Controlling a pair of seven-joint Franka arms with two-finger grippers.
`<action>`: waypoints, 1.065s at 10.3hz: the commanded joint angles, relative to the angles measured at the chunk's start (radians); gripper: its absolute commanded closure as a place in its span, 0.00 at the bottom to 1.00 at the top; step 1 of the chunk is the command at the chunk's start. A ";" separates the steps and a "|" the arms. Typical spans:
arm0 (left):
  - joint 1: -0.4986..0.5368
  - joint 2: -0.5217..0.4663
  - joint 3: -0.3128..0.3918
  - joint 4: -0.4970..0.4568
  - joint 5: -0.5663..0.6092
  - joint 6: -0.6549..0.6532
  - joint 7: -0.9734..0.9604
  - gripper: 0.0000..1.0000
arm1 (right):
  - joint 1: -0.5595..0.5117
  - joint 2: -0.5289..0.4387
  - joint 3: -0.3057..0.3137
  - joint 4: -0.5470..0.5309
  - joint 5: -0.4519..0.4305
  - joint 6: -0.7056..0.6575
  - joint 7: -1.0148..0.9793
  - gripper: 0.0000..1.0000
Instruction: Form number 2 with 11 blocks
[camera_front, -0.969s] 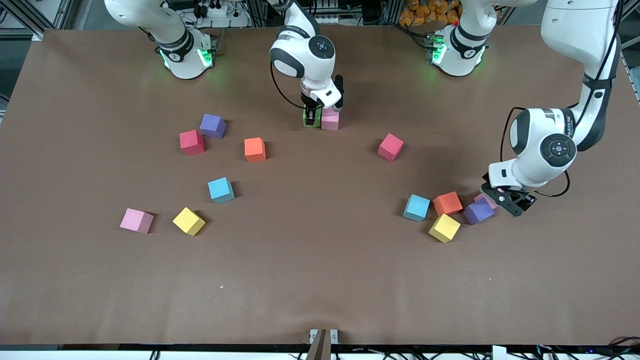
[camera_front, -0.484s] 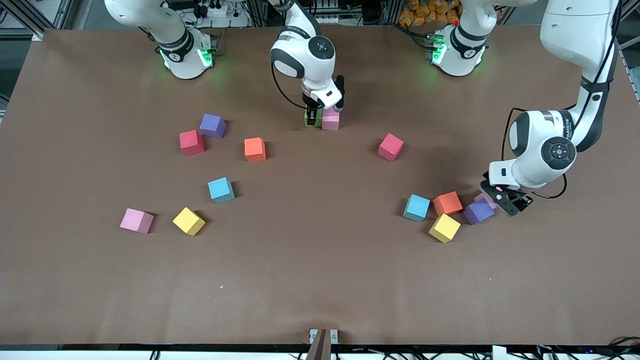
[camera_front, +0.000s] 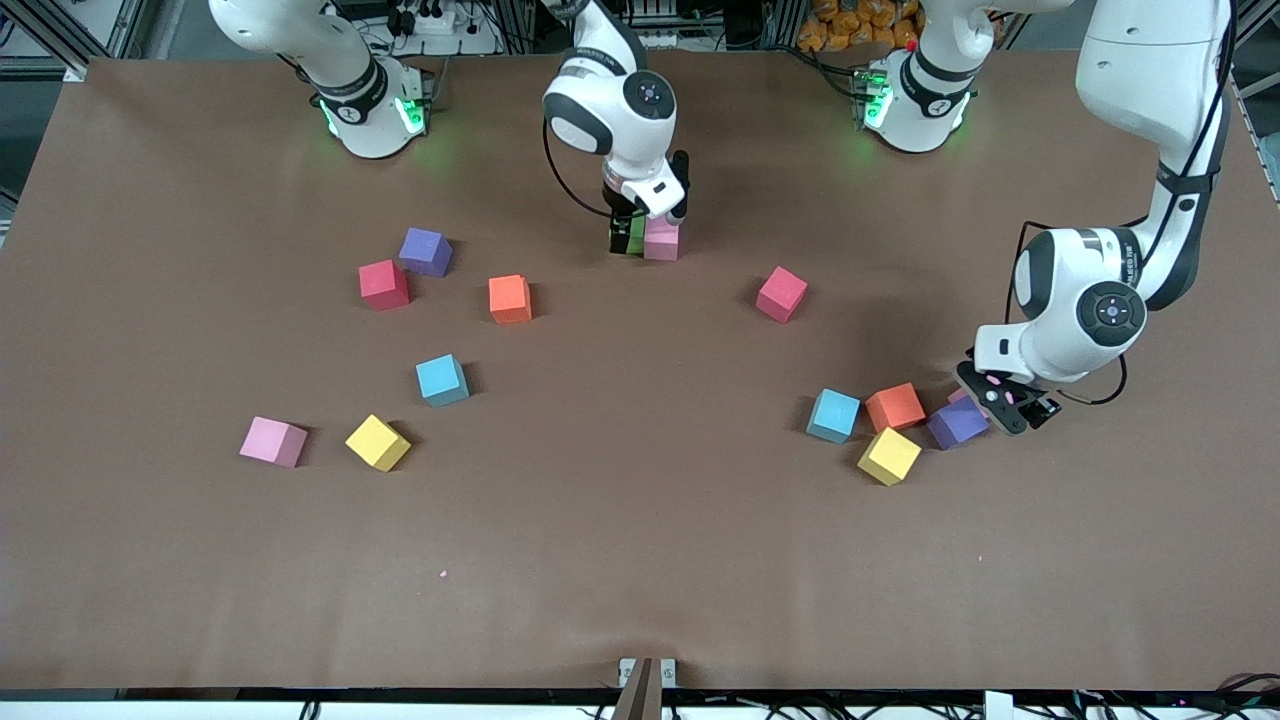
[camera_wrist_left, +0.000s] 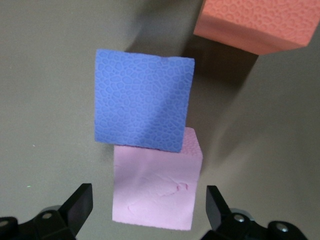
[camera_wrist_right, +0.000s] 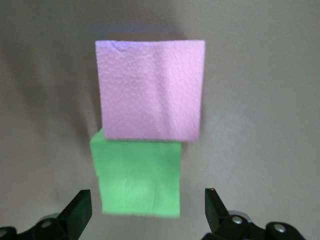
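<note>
Green cube (camera_wrist_right: 139, 179): on the counter (camera_front: 640, 560) near the edge where the arm bases stand, about midway along it, touching a pink cube (camera_front: 661, 240) edge to edge; these two are the only cubes of the number 2 set together.
Right gripper (camera_front: 627, 236): low over the green cube, fingers (camera_wrist_right: 77, 210) spread on either side of it, not pinching.
Left gripper (camera_front: 1003, 405): low at the left arm's end of the counter, fingers (camera_wrist_left: 80, 205) spread around a second pink cube (camera_wrist_left: 156, 192), gaps showing on both sides.
Purple cube (camera_front: 957, 422): touching that pink cube.
Cluster beside it: orange cube (camera_front: 895, 407), blue cube (camera_front: 833, 415), yellow cube (camera_front: 889, 456).
Red cube (camera_front: 781, 294): alone, between the cluster and the green-pink pair.
Right arm's half of the counter: red (camera_front: 384, 285), purple (camera_front: 426, 251), orange (camera_front: 510, 298), blue (camera_front: 442, 380), yellow (camera_front: 378, 442) and pink (camera_front: 273, 441) cubes, scattered loose.
</note>
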 joint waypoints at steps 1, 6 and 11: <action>-0.009 0.019 0.001 0.019 -0.024 0.003 0.037 0.00 | -0.055 -0.057 -0.004 -0.006 0.013 -0.052 -0.027 0.00; -0.018 0.027 -0.001 0.019 -0.026 0.003 0.036 0.16 | -0.247 -0.117 -0.005 -0.084 0.010 -0.007 -0.384 0.00; -0.020 -0.025 -0.001 0.006 -0.026 -0.026 0.069 0.89 | -0.304 -0.170 -0.007 -0.249 0.002 0.142 -0.526 0.00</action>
